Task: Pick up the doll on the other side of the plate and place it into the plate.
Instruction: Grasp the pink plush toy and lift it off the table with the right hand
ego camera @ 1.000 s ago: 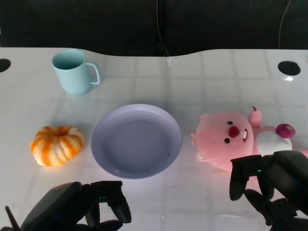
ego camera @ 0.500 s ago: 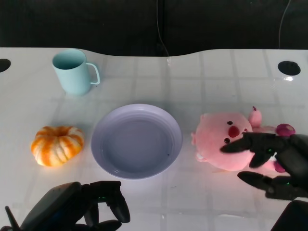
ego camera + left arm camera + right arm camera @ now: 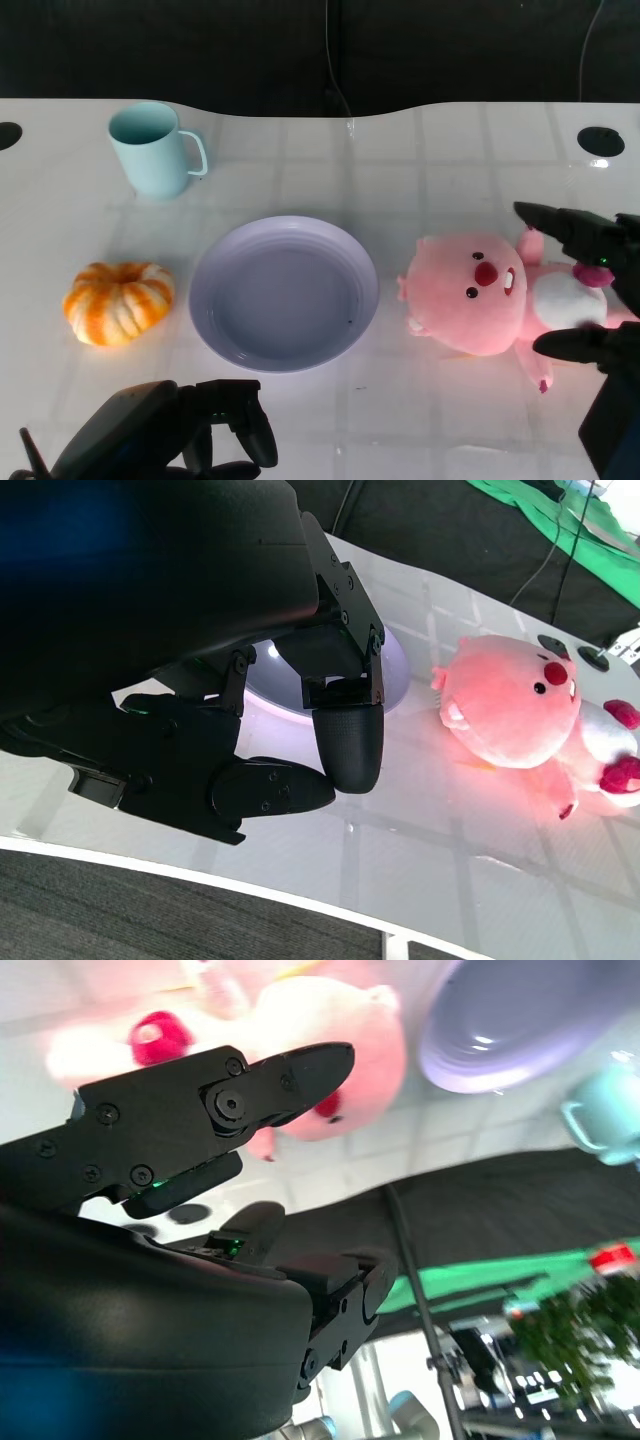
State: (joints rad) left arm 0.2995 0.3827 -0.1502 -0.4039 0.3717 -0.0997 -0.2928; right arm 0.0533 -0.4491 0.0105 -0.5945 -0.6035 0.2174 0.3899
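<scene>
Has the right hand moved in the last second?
Yes. The right hand has opened and gone farther out across the table, from the doll's near side to straddling its body; the plate stayed put.

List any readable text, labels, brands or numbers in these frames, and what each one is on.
None readable.
Doll: no tag or print shows.
Plate, mug, pumpkin: plain, no markings.
Right hand and left hand: only small green lights, no lettering.
Right wrist view, background: a red object may carry print, too small and blurred to read.
</scene>
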